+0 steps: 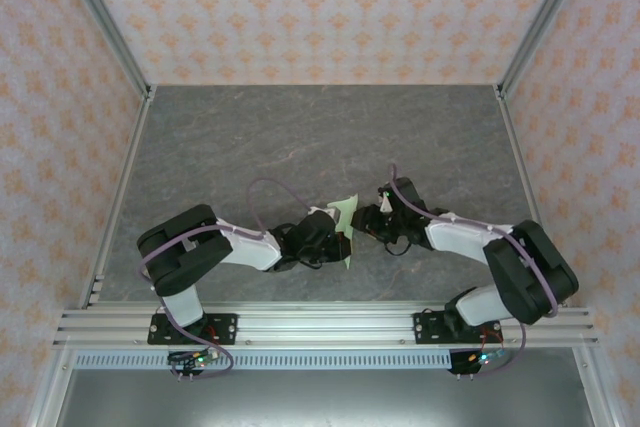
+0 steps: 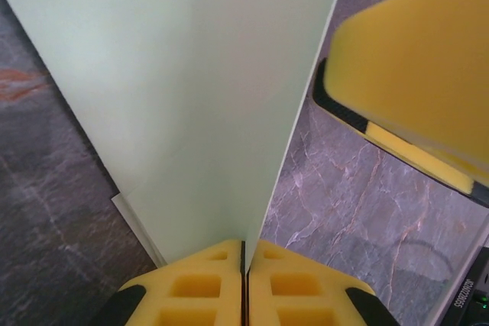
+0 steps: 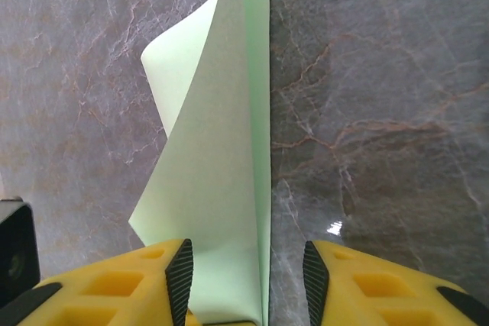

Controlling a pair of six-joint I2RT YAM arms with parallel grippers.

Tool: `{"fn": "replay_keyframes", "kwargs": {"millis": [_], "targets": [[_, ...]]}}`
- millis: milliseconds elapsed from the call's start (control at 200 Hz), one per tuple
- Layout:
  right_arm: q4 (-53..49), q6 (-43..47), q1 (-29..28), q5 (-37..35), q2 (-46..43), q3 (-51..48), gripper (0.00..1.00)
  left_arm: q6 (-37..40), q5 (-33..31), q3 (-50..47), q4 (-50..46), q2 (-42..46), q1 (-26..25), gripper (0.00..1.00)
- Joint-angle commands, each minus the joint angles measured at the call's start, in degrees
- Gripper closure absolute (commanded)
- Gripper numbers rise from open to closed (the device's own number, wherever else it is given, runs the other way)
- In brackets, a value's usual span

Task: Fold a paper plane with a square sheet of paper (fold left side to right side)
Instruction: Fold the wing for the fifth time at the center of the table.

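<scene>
The square sheet of paper (image 1: 346, 213) is pale green and partly folded, resting on the table between both grippers. My left gripper (image 1: 338, 239) is shut on its lower edge. In the left wrist view the yellow jaws (image 2: 245, 257) meet on the sheet (image 2: 191, 97), which rises as a creased panel. A yellow finger (image 2: 412, 66) of the right gripper shows beside it. My right gripper (image 1: 363, 221) is open. In the right wrist view the paper (image 3: 221, 188) stands between its spread fingers (image 3: 248, 280), nearer the left pad, with one flap curling away.
The grey marbled table (image 1: 300, 137) stretches back to patterned walls on three sides. A metal rail (image 1: 320, 322) carrying both arm bases runs along the near edge. Both arms bend inward and meet near the table's front centre.
</scene>
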State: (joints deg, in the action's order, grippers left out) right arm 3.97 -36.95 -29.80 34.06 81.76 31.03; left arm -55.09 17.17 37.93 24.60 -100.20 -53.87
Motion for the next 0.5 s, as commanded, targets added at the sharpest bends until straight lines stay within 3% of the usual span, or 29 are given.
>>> {"fn": "replay_keyframes", "kwargs": {"millis": [0,495], "targets": [[2.8,-1.2,-0.5,-0.7,1.7,1.8,0.58,-2.0,-0.3,-1.7,1.7,0.8,0.2,0.92],[0.5,-2.3,-1.0,0.3,8.5,5.3,0.65,-4.5,0.1,-2.5,4.9,-1.0,0.1,0.92]]}}
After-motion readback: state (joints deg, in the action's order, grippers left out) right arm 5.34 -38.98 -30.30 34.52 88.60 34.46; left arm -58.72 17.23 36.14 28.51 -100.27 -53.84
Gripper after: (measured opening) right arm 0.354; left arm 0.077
